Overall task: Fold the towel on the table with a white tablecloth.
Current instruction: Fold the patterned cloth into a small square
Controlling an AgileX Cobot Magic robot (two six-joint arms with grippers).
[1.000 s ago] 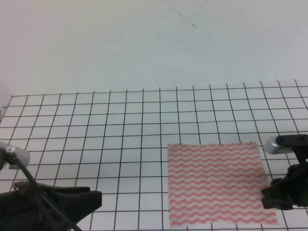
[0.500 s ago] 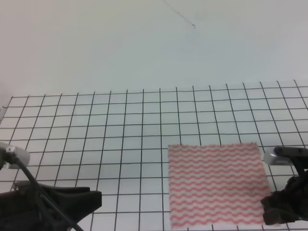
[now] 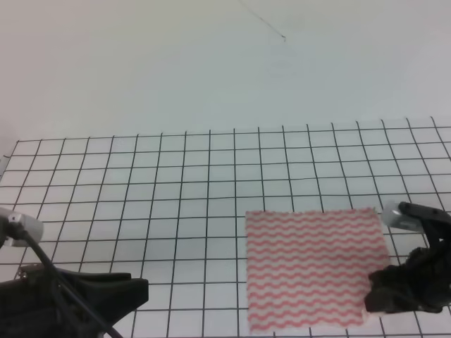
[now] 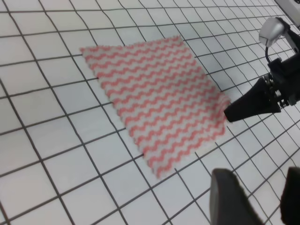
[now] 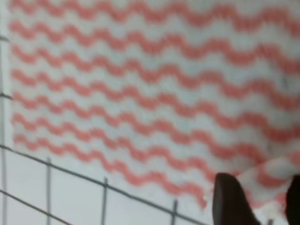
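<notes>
a robot test bench: grid-marked tablecloth (image 3: 211, 183), bare white wall (image 3: 176, 63).

Towel (image 3: 310, 264): on the tablecloth (image 3: 176, 190), right of middle, near front edge
Right gripper (image 3: 377, 301): at the towel's near right corner; left gripper (image 3: 134, 292): front left, well apart from towel

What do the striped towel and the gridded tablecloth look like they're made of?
The towel looks like thin, matte non-woven or light woven cloth: it lies almost flat, its edges look slightly ragged, and its corner lifts limply by the right gripper. The white tablecloth seems a smooth, dull printed fabric or sheet; its grid lines bend slightly, but the exact material cannot be told.
</notes>
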